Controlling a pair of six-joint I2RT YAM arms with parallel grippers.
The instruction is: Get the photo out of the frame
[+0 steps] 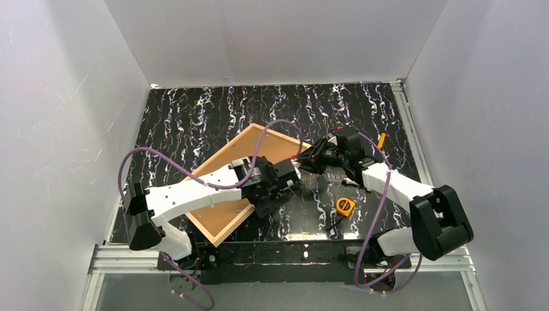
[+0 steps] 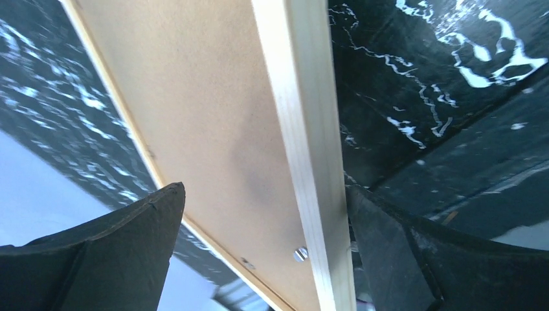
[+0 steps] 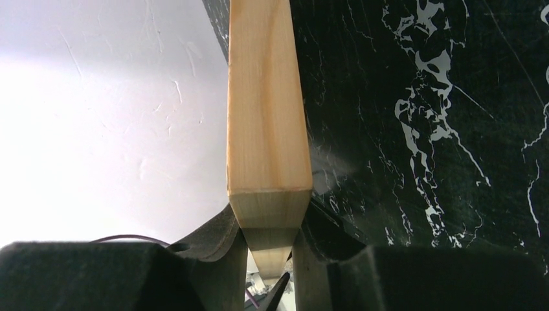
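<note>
While large rectangular frame of thin light-orange wood strips (image 1: 234,227) lies back-up on black white-veined marble table (image 1: 194,116), photo shows only its brown board backing (image 1: 213,220), seated inside strips. Right gripper (image 1: 305,157) clenched on frame's right corner, wood strip pinched between fingers. Left gripper (image 1: 291,178) released: jaws spread wide, straddling frame's right-hand strip and part of backing. Round yellow tape measure (image 1: 345,207) sits on table, apart from frame.

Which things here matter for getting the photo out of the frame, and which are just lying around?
For the job: frame, its corner held in the right end effector; photo, brown backing showing; left end effector, open above.
Lying about: yellow tape measure; small orange item by the right edge.
</note>
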